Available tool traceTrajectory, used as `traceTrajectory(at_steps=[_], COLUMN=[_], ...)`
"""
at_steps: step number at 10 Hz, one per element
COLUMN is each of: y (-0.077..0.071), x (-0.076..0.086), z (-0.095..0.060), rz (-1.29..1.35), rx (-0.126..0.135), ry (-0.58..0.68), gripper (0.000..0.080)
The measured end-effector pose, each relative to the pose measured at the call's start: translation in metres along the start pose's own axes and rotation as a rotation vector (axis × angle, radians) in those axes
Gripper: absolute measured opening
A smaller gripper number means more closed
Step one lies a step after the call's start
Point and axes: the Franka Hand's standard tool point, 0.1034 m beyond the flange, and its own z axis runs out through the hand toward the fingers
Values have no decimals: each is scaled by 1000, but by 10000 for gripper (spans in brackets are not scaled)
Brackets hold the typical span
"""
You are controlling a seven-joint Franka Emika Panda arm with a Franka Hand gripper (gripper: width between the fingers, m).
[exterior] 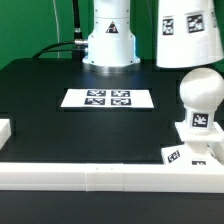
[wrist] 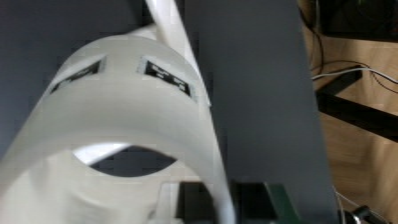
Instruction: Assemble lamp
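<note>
The tapered white lamp shade (exterior: 186, 35) hangs in the air at the exterior view's top right, above and behind the bulb. In the wrist view the shade (wrist: 125, 110) takes up the left and middle, with two tags on its side and its open mouth towards the camera. My gripper (wrist: 228, 203) is shut on the shade's rim wall, one dark finger (wrist: 269, 200) outside it. The gripper is out of the exterior view. The round-topped bulb (exterior: 203, 97) stands upright on the low square base (exterior: 187, 152) at the exterior view's right front.
The marker board (exterior: 108, 98) lies flat mid-table. The robot's white body (exterior: 108, 35) stands at the back. A white rail (exterior: 90, 177) runs along the table's front edge, with a white block (exterior: 4, 130) at the exterior view's left. Cables (wrist: 347, 80) lie off the table.
</note>
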Motion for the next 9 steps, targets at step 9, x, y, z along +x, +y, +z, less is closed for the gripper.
traceTrajectory(at_steps=[9], y=[17], x=[-8], z=[66], rz=[-57], rx=[-30], ry=[-12], gripper=[44])
